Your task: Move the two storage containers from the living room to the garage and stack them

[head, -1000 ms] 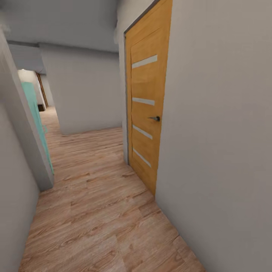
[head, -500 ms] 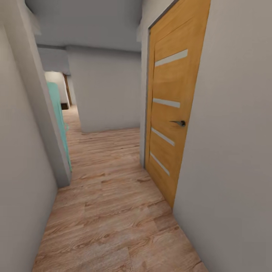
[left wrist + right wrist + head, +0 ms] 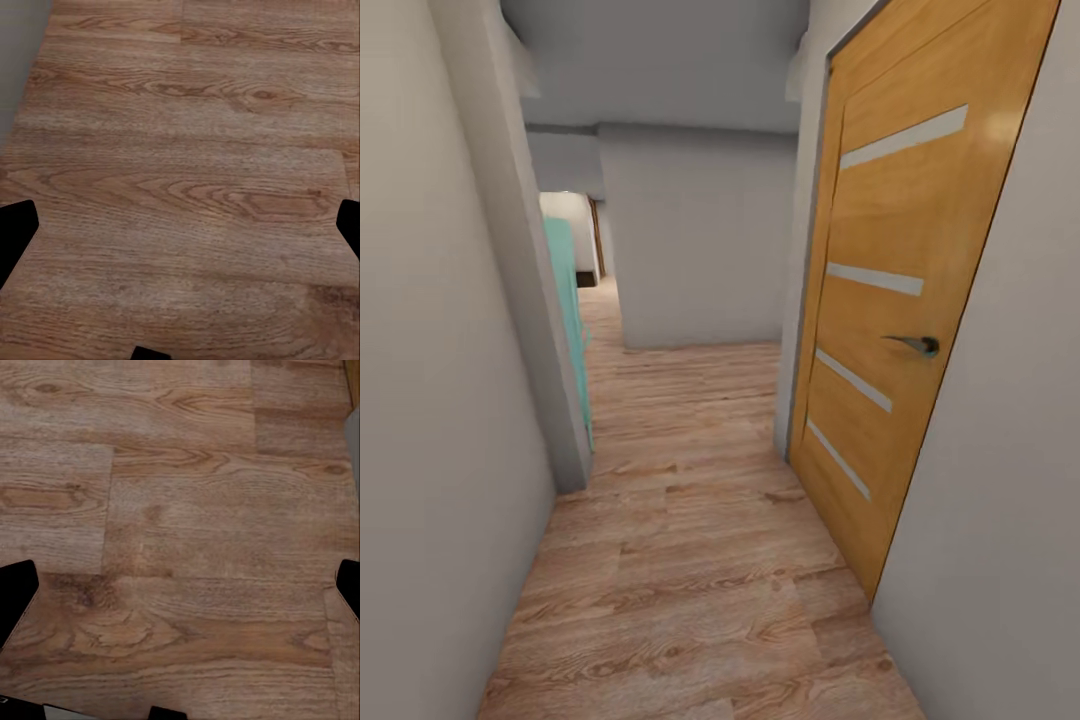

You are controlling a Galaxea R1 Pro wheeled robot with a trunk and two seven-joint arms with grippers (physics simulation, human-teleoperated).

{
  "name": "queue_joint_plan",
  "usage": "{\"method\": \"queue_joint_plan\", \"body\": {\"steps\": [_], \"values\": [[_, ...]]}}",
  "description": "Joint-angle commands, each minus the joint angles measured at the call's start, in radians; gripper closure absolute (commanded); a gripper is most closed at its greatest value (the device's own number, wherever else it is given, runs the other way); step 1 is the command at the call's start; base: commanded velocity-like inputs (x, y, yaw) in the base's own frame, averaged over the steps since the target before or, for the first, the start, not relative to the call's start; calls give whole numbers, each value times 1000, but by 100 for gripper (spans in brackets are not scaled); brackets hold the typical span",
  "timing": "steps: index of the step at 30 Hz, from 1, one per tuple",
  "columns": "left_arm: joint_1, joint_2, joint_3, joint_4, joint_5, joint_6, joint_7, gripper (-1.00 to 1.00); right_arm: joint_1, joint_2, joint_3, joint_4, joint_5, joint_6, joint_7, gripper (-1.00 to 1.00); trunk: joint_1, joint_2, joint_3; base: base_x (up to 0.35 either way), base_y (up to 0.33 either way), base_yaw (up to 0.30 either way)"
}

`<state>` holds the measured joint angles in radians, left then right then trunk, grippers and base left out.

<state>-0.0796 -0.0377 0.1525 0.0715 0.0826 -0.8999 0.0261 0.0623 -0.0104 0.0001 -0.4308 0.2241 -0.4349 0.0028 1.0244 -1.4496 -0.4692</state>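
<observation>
Head view: narrow hallway, light wood plank floor (image 3: pixel 690 560), plain grey walls (image 3: pixel 440 400), closed orange-brown wooden door with pale horizontal strips (image 3: pixel 900 300) and a dark lever handle (image 3: pixel 916 344) on the right. Teal panel (image 3: pixel 568 310) past the left corner.

Left wrist view: planks below; left gripper (image 3: pixel 180 225) with dark fingertips (image 3: pixel 15 225) at opposite edges, jaws spread wide, nothing between.

Right wrist view: planks again; right gripper (image 3: pixel 180 592) likewise, jaws wide and empty.

No orange-red containers in sight, whereabouts unknown. Judged in transit; carrying and stacking in the garage apparently left.

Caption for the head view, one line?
Narrow hallway with wood plank floor, closed orange wooden door on the right, turquoise panel at left.
</observation>
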Motion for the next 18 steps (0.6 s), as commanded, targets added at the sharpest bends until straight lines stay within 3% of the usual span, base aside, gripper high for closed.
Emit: {"method": "queue_joint_plan", "body": {"steps": [1,15,18], "values": [[-2,0,-2,4,5,-5,0,-100,1,0,0,-2,3,-1,0,-100,1,0,-1,325,0,300],[-2,-1,-4,3,5,-5,0,-100,1,0,0,-2,3,-1,0,-100,1,0,-1,325,0,298],[-2,-1,-4,3,5,-5,0,-100,1,0,0,-2,3,-1,2,-100,1,0,-1,325,0,138]]}}
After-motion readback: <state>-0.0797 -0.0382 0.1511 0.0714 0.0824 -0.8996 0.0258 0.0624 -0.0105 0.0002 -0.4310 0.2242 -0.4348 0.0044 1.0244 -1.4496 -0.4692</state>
